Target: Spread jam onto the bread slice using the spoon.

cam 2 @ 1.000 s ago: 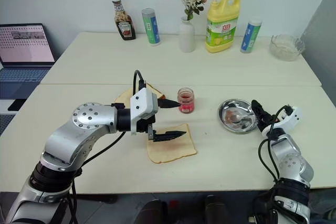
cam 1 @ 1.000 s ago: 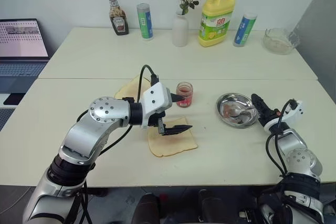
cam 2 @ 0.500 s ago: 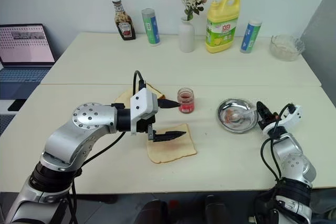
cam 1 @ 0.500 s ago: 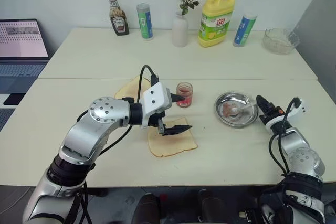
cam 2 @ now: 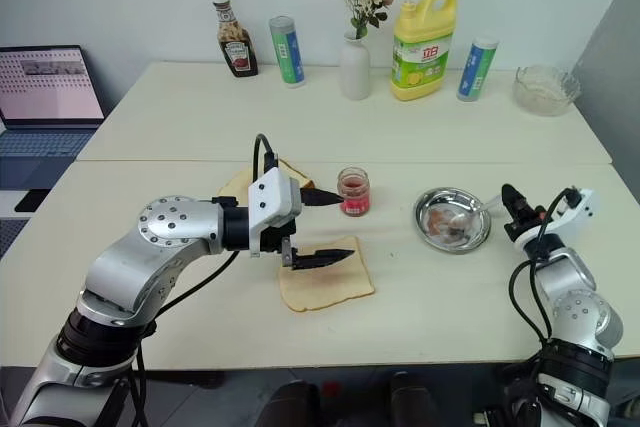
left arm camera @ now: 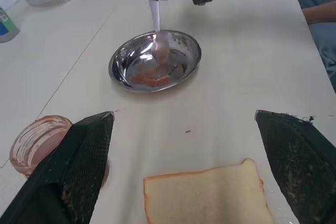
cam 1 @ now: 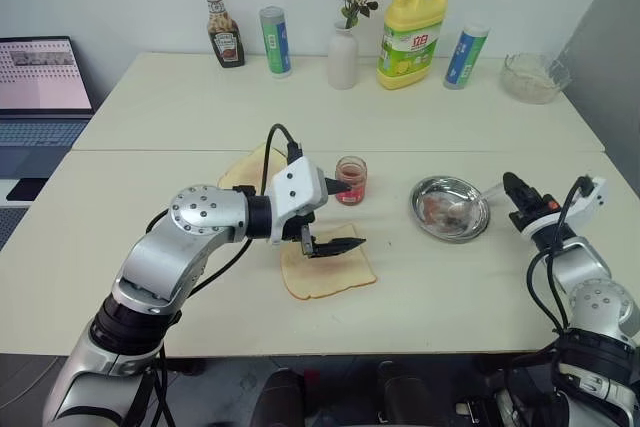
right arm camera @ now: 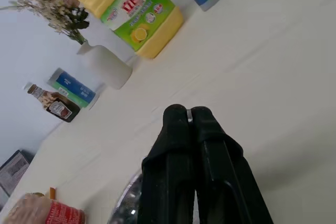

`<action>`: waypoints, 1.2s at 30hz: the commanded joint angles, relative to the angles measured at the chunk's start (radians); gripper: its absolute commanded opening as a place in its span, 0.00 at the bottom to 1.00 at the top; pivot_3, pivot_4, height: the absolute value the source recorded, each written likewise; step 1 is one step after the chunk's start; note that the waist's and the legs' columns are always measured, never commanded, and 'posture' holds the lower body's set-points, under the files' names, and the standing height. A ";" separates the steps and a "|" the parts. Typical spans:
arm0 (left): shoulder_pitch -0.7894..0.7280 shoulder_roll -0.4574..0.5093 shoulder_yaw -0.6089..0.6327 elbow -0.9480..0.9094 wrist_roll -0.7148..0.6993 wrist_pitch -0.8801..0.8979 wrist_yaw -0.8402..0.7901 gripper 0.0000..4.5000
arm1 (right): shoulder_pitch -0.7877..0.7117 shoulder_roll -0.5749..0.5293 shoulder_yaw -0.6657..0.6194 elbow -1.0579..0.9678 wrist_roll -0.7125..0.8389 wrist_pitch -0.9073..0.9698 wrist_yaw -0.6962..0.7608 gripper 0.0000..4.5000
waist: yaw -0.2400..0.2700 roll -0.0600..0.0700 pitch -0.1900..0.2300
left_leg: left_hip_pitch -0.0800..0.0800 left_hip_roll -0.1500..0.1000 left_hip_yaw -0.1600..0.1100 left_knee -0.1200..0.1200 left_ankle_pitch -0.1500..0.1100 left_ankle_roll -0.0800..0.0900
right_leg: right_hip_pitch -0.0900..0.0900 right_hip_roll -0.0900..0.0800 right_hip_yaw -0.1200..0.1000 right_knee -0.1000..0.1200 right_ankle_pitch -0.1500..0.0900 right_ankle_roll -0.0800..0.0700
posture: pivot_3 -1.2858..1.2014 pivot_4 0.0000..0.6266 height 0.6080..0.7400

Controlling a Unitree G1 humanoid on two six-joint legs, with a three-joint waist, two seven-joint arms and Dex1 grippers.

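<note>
Right pincer closed on the spoon, pinching the handle tip; it sits at 3 o'clock of the steel dish, just past its rim, raised off the tabletop. Spoon hangs from the black fingers down into the dish, bowl end resting among reddish smears on the dish bottom. Left pincer wide open, gripping nothing, pointing toward the robot's right; lower finger hovers over the bread slice, upper finger tip sits just at 9 o'clock of the jam jar. Cannot tell whether the lower finger touches the bread. Bread slice lies flat near the front-centre of the tabletop, pale with orange-brown edge, no jam visible on its face. Jam jar upright at 12 o'clock of the bread, lid off, reddish jam inside. Dish lies at 3 o'clock of the jar, well apart. A second slice lies at 10 o'clock of the bread, partly hidden by the left arm. Far edge of the tabletop: ketchup bottle, blue-green tube, white vase with dried flowers, yellow detergent jug, another tube, glass bowl. Laptop off at 9 o'clock.
</note>
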 commanded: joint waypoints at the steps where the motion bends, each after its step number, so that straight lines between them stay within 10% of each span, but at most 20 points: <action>1: 0.014 0.016 0.051 0.002 0.017 -0.027 0.027 1.00 | -0.044 -0.034 0.009 -0.117 0.031 0.005 -0.009 0.01 | 0.000 0.000 0.000 | 0.000 0.000 0.000 0.000 0.000 0.000 | 0.000 0.000 0.000 0.000 0.000 0.000 | 0.52 0.24 1.00; 17: 0.179 0.070 0.235 -0.029 0.004 0.051 0.155 1.00 | -0.456 -0.019 0.414 -0.150 -0.182 -0.068 0.090 0.01 | -0.008 0.001 0.001 | -0.001 0.001 -0.001 0.000 0.000 0.000 | -0.001 0.000 -0.001 -0.001 0.001 -0.002 | 0.52 0.24 1.00; 36: 0.165 0.055 0.213 -0.032 0.004 0.058 0.196 1.00 | -0.452 0.050 0.620 0.107 -0.547 -0.420 0.343 0.01 | 0.002 0.001 0.001 | -0.005 0.000 -0.001 0.000 0.000 0.000 | -0.005 -0.001 -0.002 0.000 0.002 -0.003 | 0.52 0.24 1.00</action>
